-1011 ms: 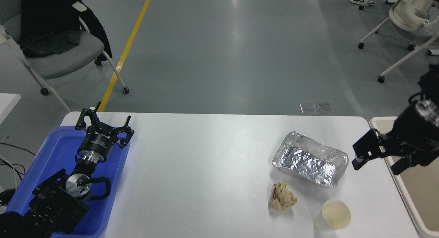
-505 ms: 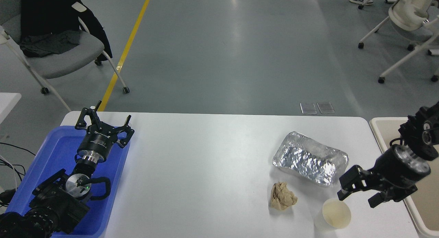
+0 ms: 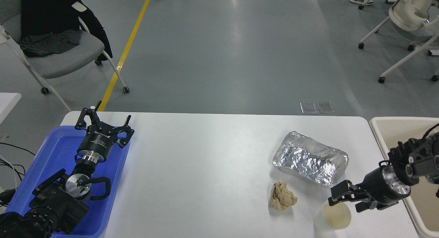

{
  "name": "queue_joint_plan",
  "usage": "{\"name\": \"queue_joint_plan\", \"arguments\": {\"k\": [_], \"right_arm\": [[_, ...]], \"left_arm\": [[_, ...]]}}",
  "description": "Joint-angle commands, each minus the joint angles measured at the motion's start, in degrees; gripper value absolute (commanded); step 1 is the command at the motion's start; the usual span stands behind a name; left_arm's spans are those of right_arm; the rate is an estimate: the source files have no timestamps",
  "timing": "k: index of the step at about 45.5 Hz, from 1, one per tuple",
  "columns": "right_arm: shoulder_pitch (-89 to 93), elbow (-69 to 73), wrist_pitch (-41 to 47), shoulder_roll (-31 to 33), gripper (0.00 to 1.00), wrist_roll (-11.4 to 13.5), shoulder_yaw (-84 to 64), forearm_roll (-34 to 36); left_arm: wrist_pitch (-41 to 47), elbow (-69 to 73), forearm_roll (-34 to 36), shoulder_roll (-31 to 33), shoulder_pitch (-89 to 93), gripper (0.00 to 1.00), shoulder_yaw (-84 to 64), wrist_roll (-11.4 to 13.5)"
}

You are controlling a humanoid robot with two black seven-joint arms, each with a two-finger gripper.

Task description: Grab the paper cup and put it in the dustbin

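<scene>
white table on grey floor, yellow line crossing.

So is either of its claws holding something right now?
No. The right gripper is open at the paper cup's rim, not yet closed; the left gripper is empty.

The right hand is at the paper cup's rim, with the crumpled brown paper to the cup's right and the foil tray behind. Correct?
Not quite. In the head view the crumpled brown paper lies left of the paper cup, not right. The right hand is at the rim, and the foil tray is behind.
</scene>
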State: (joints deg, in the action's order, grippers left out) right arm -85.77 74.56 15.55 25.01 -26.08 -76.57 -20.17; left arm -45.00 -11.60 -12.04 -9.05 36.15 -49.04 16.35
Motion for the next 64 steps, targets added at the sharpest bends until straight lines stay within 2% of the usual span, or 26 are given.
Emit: {"name": "queue_joint_plan", "arguments": {"k": [1,6,8,9,10,11,13,40,49,59,64], "right_arm": [[4.0,-0.8,-5.8,-0.2,0.83,0.0,0.3,0.2],[4.1,-0.4,-5.7,-0.3,0.61,0.0,0.2,0.2],[4.0,-0.2,-5.4,-0.5,0.41,0.0,0.2,0.0],[4.0,-0.2,-5.4,-0.6,0.26,0.0,0.1,0.0],[4.0,-0.2,-5.3,-0.6,0.16,0.0,0.1,0.0],[4.0,-0.2,-5.2,-0.5,0.09,0.0,0.1,0.0],[4.0,-0.2,-5.1,-0.4,0.01,0.0,0.1,0.0],[0.6,3.2,-2.1,0.4,0.00,0.0,0.0,0.5],[-15.3,10.7,9.5,1.7,0.00,0.0,-4.8,0.0],[-30.6,12.2,29.3,1.3,0.00,0.0,-6.9,-0.1],[-39.6,14.5,29.4,1.0,0.00,0.0,-8.5,-1.1]], "left_arm": [[0.0,0.0,0.0,0.0,0.0,1.00,0.0,0.0],[0.0,0.0,0.0,0.0,0.1,1.00,0.0,0.0],[0.0,0.0,0.0,0.0,0.0,1.00,0.0,0.0],[0.0,0.0,0.0,0.0,0.1,1.00,0.0,0.0],[0.0,0.0,0.0,0.0,0.0,1.00,0.0,0.0],[0.0,0.0,0.0,0.0,0.1,1.00,0.0,0.0],[0.0,0.0,0.0,0.0,0.1,1.00,0.0,0.0],[0.0,0.0,0.0,0.0,0.1,1.00,0.0,0.0],[0.0,0.0,0.0,0.0,0.1,1.00,0.0,-0.1],[0.0,0.0,0.0,0.0,0.1,1.00,0.0,-0.1],[0.0,0.0,0.0,0.0,0.1,1.00,0.0,0.0]]}}
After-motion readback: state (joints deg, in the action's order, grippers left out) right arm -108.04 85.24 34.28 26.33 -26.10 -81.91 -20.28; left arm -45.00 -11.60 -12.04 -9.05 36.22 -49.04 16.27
